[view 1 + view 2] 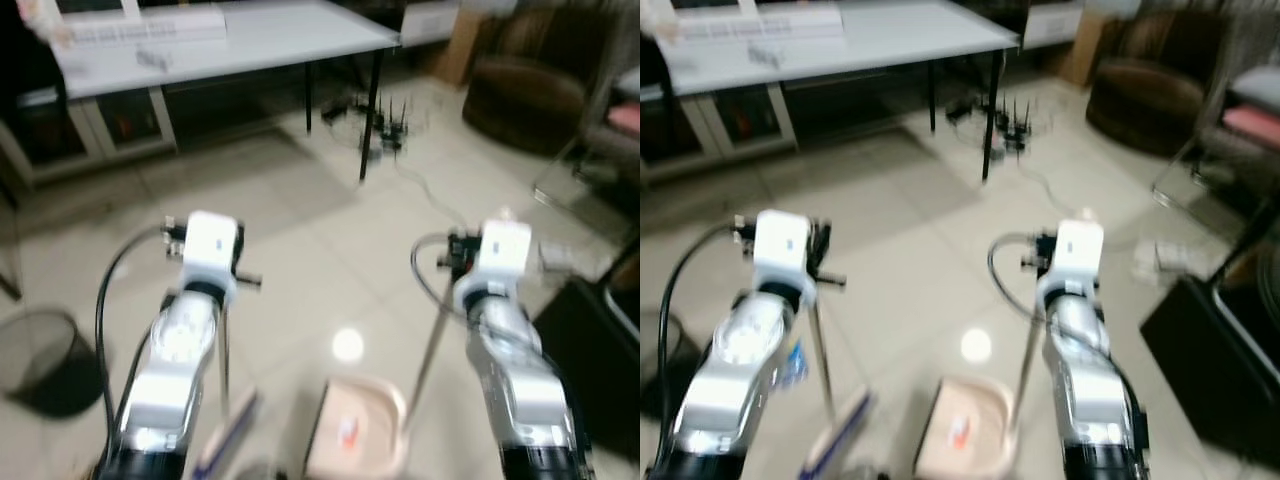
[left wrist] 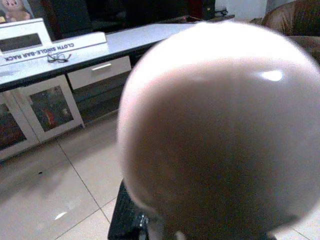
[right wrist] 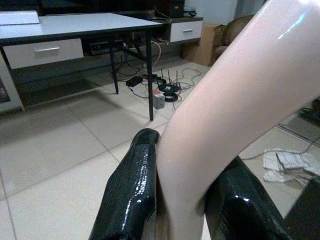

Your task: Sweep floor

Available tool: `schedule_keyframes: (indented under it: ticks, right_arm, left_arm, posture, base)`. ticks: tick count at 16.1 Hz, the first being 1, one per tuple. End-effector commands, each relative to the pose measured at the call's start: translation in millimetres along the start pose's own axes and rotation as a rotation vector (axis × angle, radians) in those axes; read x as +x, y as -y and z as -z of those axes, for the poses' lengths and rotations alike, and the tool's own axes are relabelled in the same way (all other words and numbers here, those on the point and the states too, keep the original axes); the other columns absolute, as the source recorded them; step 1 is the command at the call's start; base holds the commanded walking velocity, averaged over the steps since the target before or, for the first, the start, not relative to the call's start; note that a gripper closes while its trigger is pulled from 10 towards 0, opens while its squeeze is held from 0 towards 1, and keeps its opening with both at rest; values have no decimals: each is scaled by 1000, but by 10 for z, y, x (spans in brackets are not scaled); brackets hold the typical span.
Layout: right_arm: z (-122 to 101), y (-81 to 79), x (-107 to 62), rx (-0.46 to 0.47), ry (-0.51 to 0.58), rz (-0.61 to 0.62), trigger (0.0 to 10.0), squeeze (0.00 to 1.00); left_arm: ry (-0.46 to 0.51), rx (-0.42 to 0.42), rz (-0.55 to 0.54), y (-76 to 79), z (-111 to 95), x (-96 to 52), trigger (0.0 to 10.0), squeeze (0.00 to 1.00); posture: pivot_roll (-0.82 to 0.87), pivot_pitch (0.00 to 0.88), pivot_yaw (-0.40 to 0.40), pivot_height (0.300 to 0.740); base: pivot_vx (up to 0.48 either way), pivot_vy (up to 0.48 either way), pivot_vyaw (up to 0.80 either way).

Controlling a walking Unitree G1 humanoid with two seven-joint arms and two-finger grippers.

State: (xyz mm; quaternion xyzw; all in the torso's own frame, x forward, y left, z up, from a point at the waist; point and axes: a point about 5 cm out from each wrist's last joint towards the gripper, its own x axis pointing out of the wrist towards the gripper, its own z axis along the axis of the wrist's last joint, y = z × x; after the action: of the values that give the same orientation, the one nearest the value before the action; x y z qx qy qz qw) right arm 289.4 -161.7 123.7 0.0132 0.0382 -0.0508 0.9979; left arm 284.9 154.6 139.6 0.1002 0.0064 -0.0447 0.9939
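My left gripper [image 2: 150, 226] is shut on the broom handle, whose round pale knob [image 2: 220, 125] bulges close in front of the left wrist camera. The thin broom rod [image 1: 224, 350] drops from that wrist to the blurred broom head [image 1: 228, 430] on the tiles. My right gripper [image 3: 182, 200] is shut on the pink dustpan handle [image 3: 235, 85], with a black finger [image 3: 132, 190] on each side of it. The dustpan pole [image 1: 430, 345] slants down to the beige dustpan [image 1: 375, 400] on the floor between my arms. A small orange scrap [image 1: 348, 428] lies in the pan.
A black mesh bin [image 1: 45, 360] stands at the left. A white table [image 1: 250, 40] with black legs is ahead, with cables and a router [image 1: 385, 125] by its leg. A brown armchair [image 1: 525, 95] and a dark block [image 1: 590, 340] are to the right. Papers [image 3: 287, 162] lie on the tiles.
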Motion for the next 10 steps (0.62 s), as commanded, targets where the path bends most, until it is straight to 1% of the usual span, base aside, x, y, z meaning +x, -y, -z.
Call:
schedule_keyframes:
  ticks: [1, 10]
  right_arm:
    - [-70, 27, 0, 13, 27, 7, 10000, 0]
    - [-54, 25, 0, 12, 25, 13, 10000, 0]
  left_arm:
    - [24, 11, 11, 18, -61, 6, 10000, 0]
    - [25, 20, 19, 21, -60, -5, 10000, 0]
  posture:
    - [-36, 0, 3, 740]
    - [-35, 0, 7, 740]
  base:
    - [-300, 0, 0]
    - [-299, 0, 0]
